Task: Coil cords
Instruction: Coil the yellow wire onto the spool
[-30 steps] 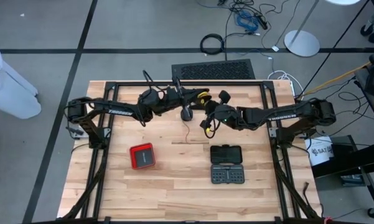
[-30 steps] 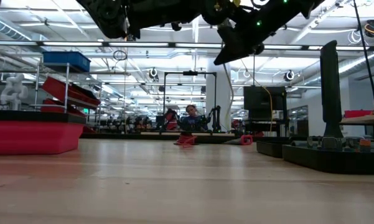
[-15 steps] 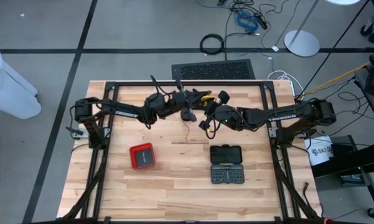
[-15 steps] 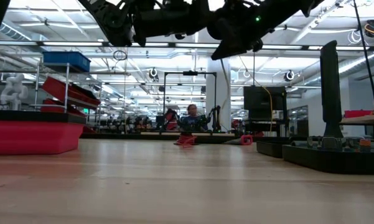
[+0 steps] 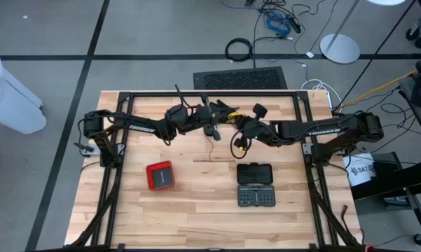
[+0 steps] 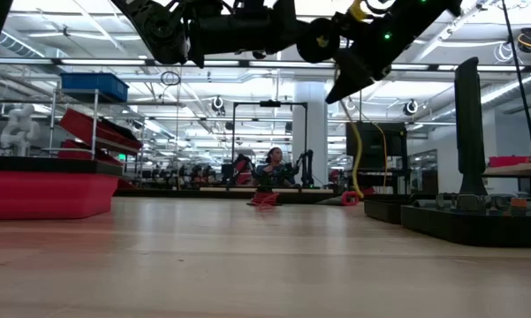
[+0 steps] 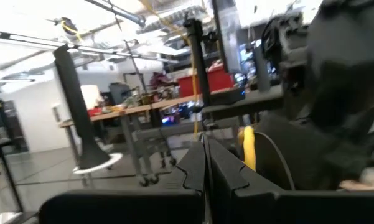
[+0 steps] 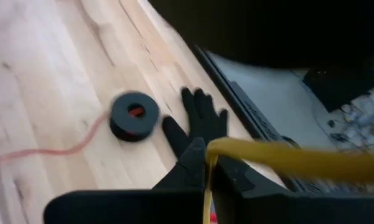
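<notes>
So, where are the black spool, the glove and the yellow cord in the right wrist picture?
spool (image 8: 134, 116): right wrist view, on its round top face.
glove (image 8: 202, 121): right wrist view, on the palm below the fingers.
yellow cord (image 8: 280, 155): right wrist view, on the stretch running out from the gripper.

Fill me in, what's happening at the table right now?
Both arms are raised over the far middle of the table. The right gripper has its fingers shut on a yellow cord, which loops below it. The left gripper is shut close beside it. A black spool with a reddish-orange cord trailing out lies on the wood next to a black glove.
</notes>
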Robot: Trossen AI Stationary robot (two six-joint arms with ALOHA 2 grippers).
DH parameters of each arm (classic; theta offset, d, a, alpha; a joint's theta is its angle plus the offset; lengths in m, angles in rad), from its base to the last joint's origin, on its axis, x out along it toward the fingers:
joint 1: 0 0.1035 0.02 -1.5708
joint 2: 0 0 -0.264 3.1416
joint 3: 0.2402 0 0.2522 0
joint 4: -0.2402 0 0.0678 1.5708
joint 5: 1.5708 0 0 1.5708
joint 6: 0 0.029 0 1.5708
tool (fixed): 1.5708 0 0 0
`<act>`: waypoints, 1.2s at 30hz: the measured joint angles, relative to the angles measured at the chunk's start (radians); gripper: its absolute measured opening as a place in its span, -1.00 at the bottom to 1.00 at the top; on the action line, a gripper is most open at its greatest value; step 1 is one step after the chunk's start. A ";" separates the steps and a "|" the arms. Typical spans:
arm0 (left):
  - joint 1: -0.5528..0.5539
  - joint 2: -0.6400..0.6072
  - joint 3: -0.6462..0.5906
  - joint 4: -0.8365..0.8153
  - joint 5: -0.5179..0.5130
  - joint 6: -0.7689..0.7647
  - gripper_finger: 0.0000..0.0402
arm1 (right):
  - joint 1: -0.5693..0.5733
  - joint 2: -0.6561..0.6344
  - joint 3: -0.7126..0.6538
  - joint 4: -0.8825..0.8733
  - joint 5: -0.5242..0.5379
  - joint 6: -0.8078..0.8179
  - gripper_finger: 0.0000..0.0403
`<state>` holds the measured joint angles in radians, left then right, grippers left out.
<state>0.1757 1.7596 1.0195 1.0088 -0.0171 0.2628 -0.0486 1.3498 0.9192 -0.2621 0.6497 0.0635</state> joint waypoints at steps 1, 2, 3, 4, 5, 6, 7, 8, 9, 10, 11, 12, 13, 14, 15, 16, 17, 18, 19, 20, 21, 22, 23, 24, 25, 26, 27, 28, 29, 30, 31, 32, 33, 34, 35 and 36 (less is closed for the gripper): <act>0.000 -0.002 0.000 0.001 0.012 -0.014 -0.97 | 0.000 -0.008 0.000 -0.020 0.008 0.000 -1.00; 0.002 -0.002 0.000 0.003 0.025 -0.029 -0.97 | 0.000 -0.018 0.000 -0.036 0.018 0.000 -1.00; 0.006 -0.002 0.000 0.004 0.042 -0.049 -0.97 | 0.000 -0.027 0.000 -0.060 0.027 0.000 -1.00; 0.009 -0.002 0.000 0.003 0.058 -0.068 -0.97 | 0.000 -0.037 0.000 -0.078 0.036 0.001 -1.00; 0.011 -0.002 -0.001 0.004 0.076 -0.087 -0.97 | -0.001 -0.048 0.000 -0.086 0.043 0.001 -1.00; 0.014 -0.002 -0.001 0.013 0.094 -0.107 -0.97 | -0.003 -0.055 0.000 -0.090 0.048 -0.003 -1.00; 0.018 -0.002 -0.001 0.018 0.117 -0.130 -0.97 | -0.002 -0.059 0.000 -0.091 0.056 -0.008 -1.00; 0.023 -0.002 -0.001 0.025 0.134 -0.153 -0.97 | -0.002 -0.064 0.000 -0.096 0.059 -0.015 -1.00; 0.027 -0.002 -0.002 0.033 0.149 -0.173 -0.97 | -0.002 -0.067 0.000 -0.104 0.059 -0.021 -1.00; 0.029 -0.002 -0.002 0.041 0.163 -0.190 -0.97 | -0.002 -0.067 0.000 -0.109 0.059 -0.025 -1.00; 0.030 -0.002 -0.002 0.047 0.170 -0.204 -0.97 | -0.002 -0.068 0.000 -0.108 0.059 -0.029 -1.00; 0.030 -0.002 -0.002 0.059 0.176 -0.219 -0.97 | -0.002 -0.070 0.000 -0.109 0.057 -0.033 -1.00; 0.033 -0.002 -0.002 0.065 0.187 -0.227 -0.97 | -0.002 -0.070 0.000 -0.109 0.050 -0.038 -1.00; 0.037 -0.002 -0.002 0.076 0.204 -0.230 -0.97 | -0.002 -0.069 0.000 -0.106 0.045 -0.040 -1.00; 0.039 -0.002 -0.002 0.090 0.219 -0.235 -0.97 | -0.002 -0.068 0.000 -0.098 0.033 -0.047 -1.00; 0.039 -0.002 -0.001 0.102 0.239 -0.254 -0.97 | -0.002 -0.067 0.000 -0.087 0.028 -0.049 -1.00; 0.037 -0.002 -0.001 0.122 0.244 -0.261 -0.97 | -0.004 -0.066 0.000 -0.077 0.028 -0.056 -1.00; 0.036 -0.002 -0.001 0.142 0.249 -0.273 -0.97 | -0.004 -0.063 0.000 -0.061 0.030 -0.064 -1.00; 0.036 -0.002 -0.001 0.164 0.248 -0.281 -0.97 | -0.003 -0.062 0.000 -0.032 0.031 -0.074 -1.00; 0.036 -0.002 -0.001 0.185 0.246 -0.284 -0.97 | -0.003 -0.061 0.000 -0.010 0.029 -0.083 -1.00; 0.036 -0.002 -0.001 0.207 0.235 -0.284 -0.97 | -0.002 -0.058 0.000 0.015 0.029 -0.094 -1.00; 0.036 -0.002 -0.001 0.217 0.229 -0.284 -0.97 | -0.001 -0.056 0.000 0.042 0.030 -0.103 -1.00; 0.036 -0.002 0.000 0.224 0.218 -0.284 -0.97 | 0.001 -0.055 0.000 0.066 0.030 -0.116 -1.00; 0.036 -0.002 0.001 0.233 0.207 -0.284 -0.97 | 0.003 -0.055 0.000 0.088 0.031 -0.132 -1.00; 0.036 -0.002 0.002 0.240 0.201 -0.284 -0.97 | 0.005 -0.055 0.000 0.113 0.030 -0.148 -1.00; 0.037 -0.002 0.002 0.246 0.194 -0.284 -0.97 | 0.010 -0.055 0.000 0.136 0.030 -0.157 -1.00; 0.038 -0.002 0.003 0.247 0.180 -0.283 -0.97 | 0.012 -0.055 0.000 0.151 0.030 -0.170 -1.00; 0.041 -0.003 0.003 0.249 0.175 -0.283 -0.97 | 0.016 -0.055 -0.001 0.167 0.031 -0.181 -1.00; 0.044 -0.003 0.003 0.252 0.170 -0.283 -0.97 | 0.019 -0.056 -0.001 0.181 0.032 -0.191 -1.00; 0.048 -0.003 0.003 0.254 0.162 -0.284 -0.97 | 0.023 -0.058 -0.001 0.194 0.031 -0.198 -0.99; 0.051 -0.003 0.003 0.253 0.161 -0.284 -0.97 | 0.027 -0.061 -0.001 0.211 0.031 -0.202 -0.99; 0.053 -0.002 0.002 0.258 0.156 -0.284 -0.97 | 0.030 -0.064 -0.001 0.223 0.031 -0.206 -0.98; 0.054 -0.001 0.002 0.266 0.155 -0.284 -0.97 | 0.033 -0.070 -0.001 0.229 0.029 -0.213 -0.97; 0.053 -0.001 0.002 0.284 0.155 -0.284 -0.97 | 0.037 -0.074 -0.001 0.234 0.024 -0.218 -0.96; 0.053 -0.001 0.002 0.306 0.154 -0.284 -0.97 | 0.041 -0.077 -0.001 0.241 0.022 -0.223 -0.95; 0.052 -0.002 0.002 0.318 0.152 -0.285 -0.97 | 0.045 -0.082 -0.001 0.243 0.018 -0.232 -0.94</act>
<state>0.2282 1.7573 1.0214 1.3270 0.1344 -0.0217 -0.0036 1.2675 0.9184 -0.0186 0.6679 -0.1689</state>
